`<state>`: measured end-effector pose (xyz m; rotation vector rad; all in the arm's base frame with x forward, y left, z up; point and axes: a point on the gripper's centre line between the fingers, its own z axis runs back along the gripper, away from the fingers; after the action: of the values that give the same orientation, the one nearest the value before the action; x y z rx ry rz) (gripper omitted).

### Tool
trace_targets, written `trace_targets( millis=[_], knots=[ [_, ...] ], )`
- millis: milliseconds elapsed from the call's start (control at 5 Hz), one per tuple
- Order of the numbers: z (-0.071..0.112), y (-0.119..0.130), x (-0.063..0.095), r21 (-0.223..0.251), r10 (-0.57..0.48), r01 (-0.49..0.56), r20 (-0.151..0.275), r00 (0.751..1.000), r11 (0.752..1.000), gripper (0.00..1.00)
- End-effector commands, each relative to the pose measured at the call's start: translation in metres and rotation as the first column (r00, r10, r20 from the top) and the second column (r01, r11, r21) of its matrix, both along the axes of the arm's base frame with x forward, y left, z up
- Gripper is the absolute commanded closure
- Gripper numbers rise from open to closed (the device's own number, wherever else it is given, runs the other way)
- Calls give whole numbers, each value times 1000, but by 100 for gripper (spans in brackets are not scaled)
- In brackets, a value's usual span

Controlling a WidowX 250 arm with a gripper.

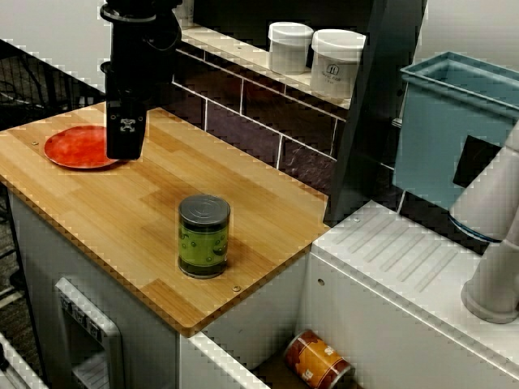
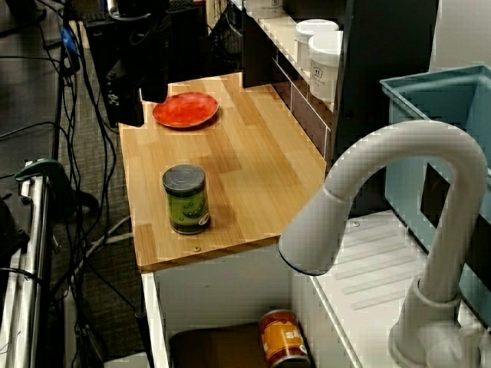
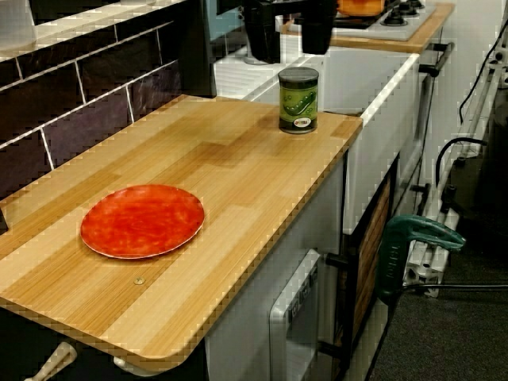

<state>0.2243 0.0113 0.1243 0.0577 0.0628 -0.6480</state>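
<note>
My black gripper [image 1: 126, 152] hangs low over the left end of the wooden counter [image 1: 259, 211], at the right edge of a flat red plate [image 1: 75, 147]. In the view from the faucet side the gripper [image 2: 127, 119] stands just left of the plate [image 2: 186, 110]. The view from the plate end of the counter shows its two dark fingers [image 3: 262, 36] apart, gripper [image 3: 290, 51] open, nothing between them. The plate [image 3: 143, 220] lies below and near. A green can [image 1: 203, 237] with a grey lid stands upright near the counter's far corner, apart from the gripper [image 2: 186, 199] [image 3: 298, 99].
Two white jars [image 1: 289, 47] [image 1: 336, 63] sit on the tiled shelf behind. A blue bin [image 1: 454, 130] and a white faucet [image 2: 383, 199] stand by the ribbed drainboard [image 1: 405, 259]. An orange can [image 1: 318, 361] lies below the counter. Cables [image 2: 84, 92] hang left.
</note>
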Motion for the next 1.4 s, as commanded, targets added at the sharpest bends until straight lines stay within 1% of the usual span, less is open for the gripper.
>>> trace_targets(
  millis=[0, 200, 400, 600, 800, 1000, 1200],
  knots=[
    [18, -26, -9, 10, -209, 209, 63, 976, 978, 0],
    [15, -46, -10, 6, -303, 304, 119, 946, 953, 0],
    [13, -63, -9, 14, -369, 370, 123, 921, 929, 0],
    [11, -79, -3, 11, -422, 424, 128, 898, 906, 0],
    [11, -88, 2, -12, -470, 476, 136, 872, 879, 0],
    [9, -99, 11, -93, -531, 541, 108, 840, 836, 0],
    [3, -101, 16, -127, -540, 548, 93, 836, 827, 0]
  ],
)
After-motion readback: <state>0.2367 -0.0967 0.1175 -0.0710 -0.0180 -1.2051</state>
